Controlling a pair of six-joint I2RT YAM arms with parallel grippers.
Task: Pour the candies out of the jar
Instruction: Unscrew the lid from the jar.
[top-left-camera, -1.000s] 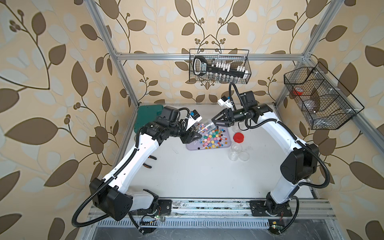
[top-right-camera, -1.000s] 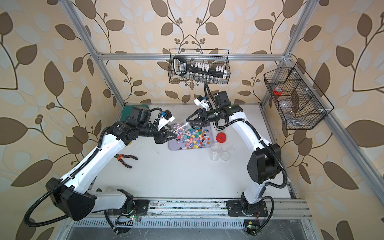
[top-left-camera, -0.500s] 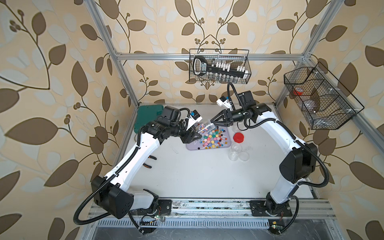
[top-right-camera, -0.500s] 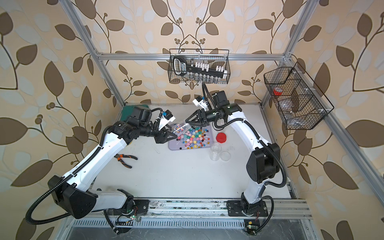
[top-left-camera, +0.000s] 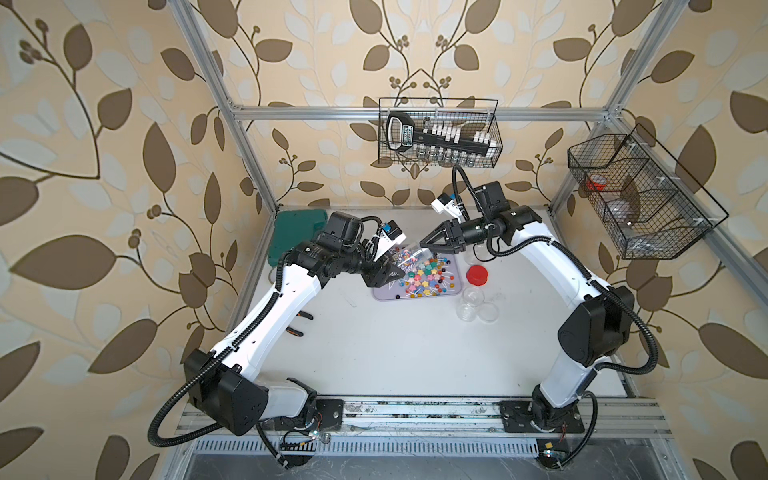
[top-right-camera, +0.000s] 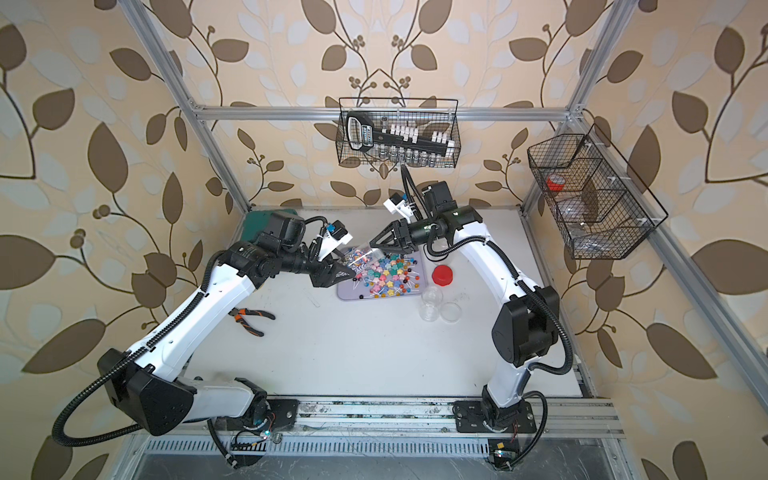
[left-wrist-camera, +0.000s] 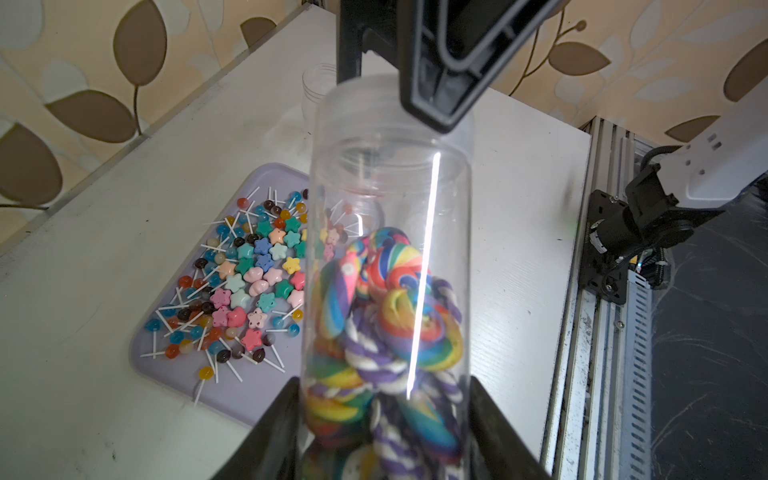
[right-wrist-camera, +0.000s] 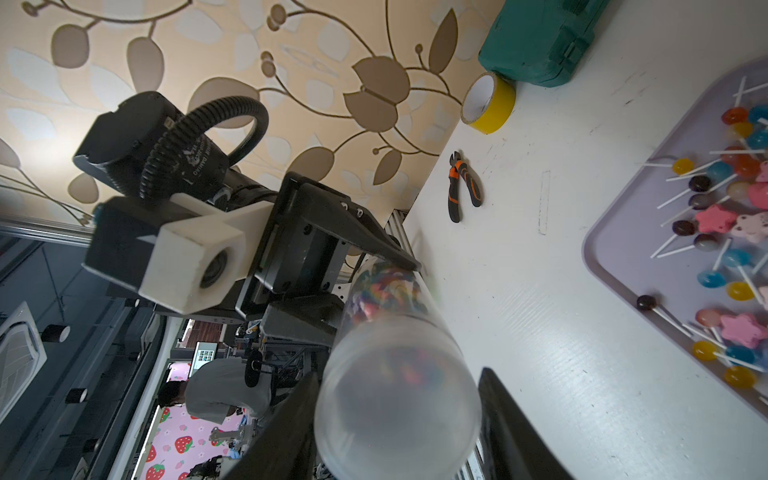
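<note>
Currently: lidded jar (left-wrist-camera: 386, 187) of swirled candies (left-wrist-camera: 399, 324), clamped in left hand (left-wrist-camera: 384, 415); right hand (right-wrist-camera: 397, 399) straddles its lid (left-wrist-camera: 374, 124), grip unclear; tray (left-wrist-camera: 249, 395) beneath.

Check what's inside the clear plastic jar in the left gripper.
Rainbow swirl candies and purple-white twists fill the clear plastic jar toward its gripped end; the neck end is empty. The left gripper hides the base.

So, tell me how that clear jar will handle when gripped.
The jar looks smooth, clear plastic, so probably slippery in the left gripper. Round-bodied, it would likely roll if laid down. The swirled candies sit at one end, so likely end-heavy.
</note>
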